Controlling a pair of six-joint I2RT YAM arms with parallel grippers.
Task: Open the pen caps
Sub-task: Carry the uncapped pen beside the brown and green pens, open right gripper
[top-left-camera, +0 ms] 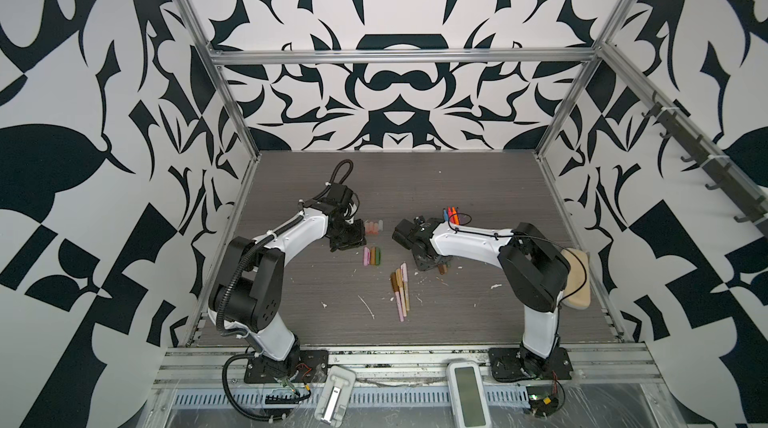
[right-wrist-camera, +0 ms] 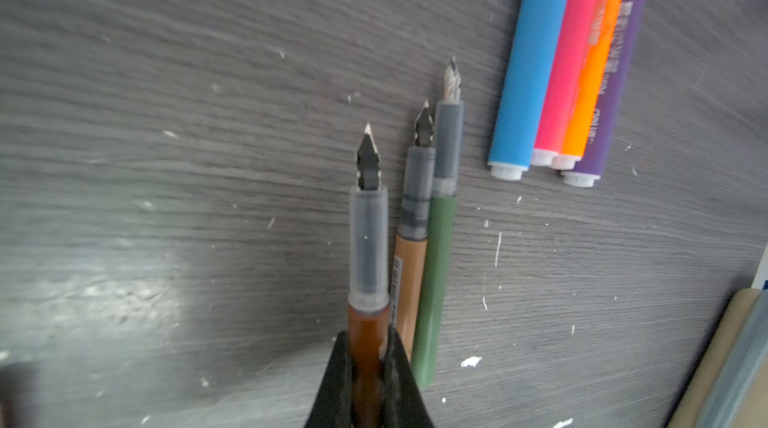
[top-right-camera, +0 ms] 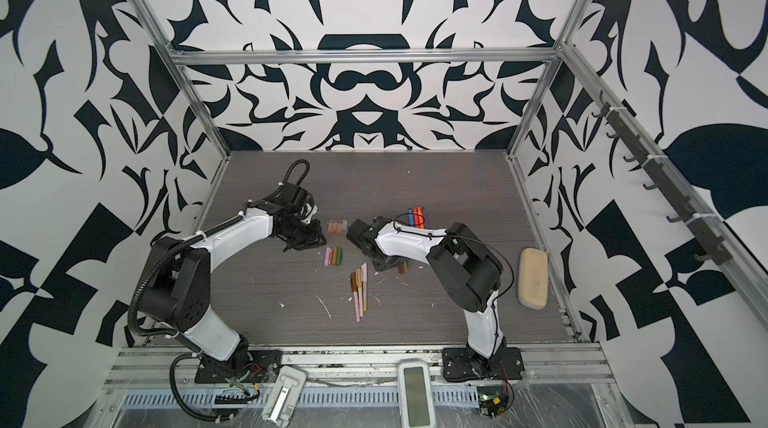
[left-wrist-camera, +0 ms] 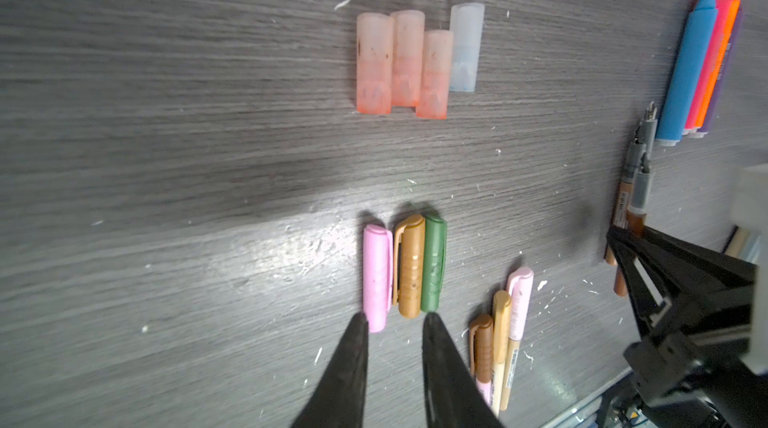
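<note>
Grips an uncapped brown pen (right-wrist-camera: 368,326) in right fingers (right-wrist-camera: 401,376), lower centre of frame. Holds left fingers (left-wrist-camera: 353,359) narrowly parted and empty, tips by pink, tan and green pen caps (left-wrist-camera: 411,268) side by side on the tabletop (left-wrist-camera: 166,135).

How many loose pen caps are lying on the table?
7. Three pinkish translucent caps and one clear cap in a row. At the left gripper: a pink cap, a brown cap, a green cap. Others may be hidden.
</note>
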